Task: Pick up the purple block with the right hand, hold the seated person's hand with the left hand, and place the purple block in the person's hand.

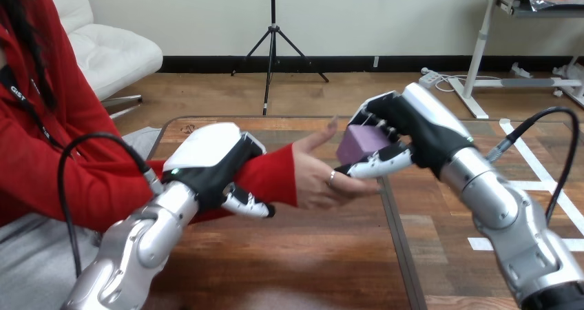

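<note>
The purple block [361,143] is off the table [310,255] and in my right hand [420,127], pinched between the curled fingers above and the thumb below. It hangs just over the person's hand [318,179], which is held sideways, thumb up, above the middle of the table. My thumb tip looks to be touching or nearly touching their fingers, and I cannot tell whether the block itself rests in the hand yet. My left hand [210,162] lies over the person's forearm [275,176] in the red sleeve, just behind the wrist. Its fingers are curled down round the arm, so it is clamped there, not on the hand proper. By my reckoning the pick-up is done, and the holding is done near enough. What is left is the last step: lower the block into the hand, loosen my right fingers, and leave it there.
</note>
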`<state>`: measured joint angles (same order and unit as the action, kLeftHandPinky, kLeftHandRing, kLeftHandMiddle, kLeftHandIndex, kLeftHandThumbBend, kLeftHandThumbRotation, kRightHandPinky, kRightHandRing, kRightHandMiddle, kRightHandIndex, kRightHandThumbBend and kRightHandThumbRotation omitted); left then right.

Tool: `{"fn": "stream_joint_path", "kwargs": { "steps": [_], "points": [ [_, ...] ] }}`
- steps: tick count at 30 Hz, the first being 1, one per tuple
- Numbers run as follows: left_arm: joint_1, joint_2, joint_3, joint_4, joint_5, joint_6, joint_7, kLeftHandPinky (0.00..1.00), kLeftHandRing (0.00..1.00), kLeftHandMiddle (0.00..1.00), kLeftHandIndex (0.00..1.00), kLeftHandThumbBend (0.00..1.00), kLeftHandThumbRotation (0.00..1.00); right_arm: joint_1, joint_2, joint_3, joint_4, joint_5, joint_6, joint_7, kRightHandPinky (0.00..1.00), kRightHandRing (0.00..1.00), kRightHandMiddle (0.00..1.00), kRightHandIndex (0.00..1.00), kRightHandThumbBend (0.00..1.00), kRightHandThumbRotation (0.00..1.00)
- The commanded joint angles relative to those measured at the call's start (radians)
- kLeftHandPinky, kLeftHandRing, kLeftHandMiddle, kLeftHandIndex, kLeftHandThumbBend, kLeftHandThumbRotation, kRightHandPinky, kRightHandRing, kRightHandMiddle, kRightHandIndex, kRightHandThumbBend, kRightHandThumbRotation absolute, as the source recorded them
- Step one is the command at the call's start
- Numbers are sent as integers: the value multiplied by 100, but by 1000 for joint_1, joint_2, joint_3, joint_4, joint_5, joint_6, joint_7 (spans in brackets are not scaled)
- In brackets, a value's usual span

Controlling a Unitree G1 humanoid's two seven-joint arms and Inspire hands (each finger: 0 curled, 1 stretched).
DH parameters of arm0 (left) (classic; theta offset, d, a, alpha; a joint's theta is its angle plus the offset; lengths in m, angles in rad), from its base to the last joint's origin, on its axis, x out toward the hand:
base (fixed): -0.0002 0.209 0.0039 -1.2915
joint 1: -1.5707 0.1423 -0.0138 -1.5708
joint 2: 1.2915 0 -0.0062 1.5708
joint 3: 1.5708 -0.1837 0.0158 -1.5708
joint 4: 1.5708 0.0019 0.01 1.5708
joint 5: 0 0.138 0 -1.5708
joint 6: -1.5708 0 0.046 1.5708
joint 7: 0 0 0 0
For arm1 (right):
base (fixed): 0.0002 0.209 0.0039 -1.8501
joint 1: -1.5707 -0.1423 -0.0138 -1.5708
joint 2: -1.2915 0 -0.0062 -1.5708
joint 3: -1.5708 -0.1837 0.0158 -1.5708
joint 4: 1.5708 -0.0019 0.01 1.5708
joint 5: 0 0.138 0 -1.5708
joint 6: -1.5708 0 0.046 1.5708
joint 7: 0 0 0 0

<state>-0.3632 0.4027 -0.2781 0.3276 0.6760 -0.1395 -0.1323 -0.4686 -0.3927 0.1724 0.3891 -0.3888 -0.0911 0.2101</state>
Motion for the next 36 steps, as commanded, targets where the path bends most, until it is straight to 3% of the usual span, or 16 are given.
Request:
{"fn": "stream_joint_path", "kwargs": {
  "steps": [1, 7, 36],
  "points": [
    [-366, -74, 84, -67, -67, -52, 130, 21, 26, 34, 33, 67, 0, -51, 27, 9, -222, 9, -12, 10, 35, 37, 44, 46, 74, 0],
    [-381, -79, 85, -46, -63, -61, 143, 23, 28, 35, 33, 66, 0, -36, 29, 16, -245, 7, -29, 17, 35, 37, 43, 45, 74, 0],
    [-425, -79, 80, 29, -56, -103, 187, 25, 29, 35, 33, 65, 0, 29, 47, 24, -371, 34, -12, 69, 35, 38, 43, 46, 71, 0]
  ]
}}
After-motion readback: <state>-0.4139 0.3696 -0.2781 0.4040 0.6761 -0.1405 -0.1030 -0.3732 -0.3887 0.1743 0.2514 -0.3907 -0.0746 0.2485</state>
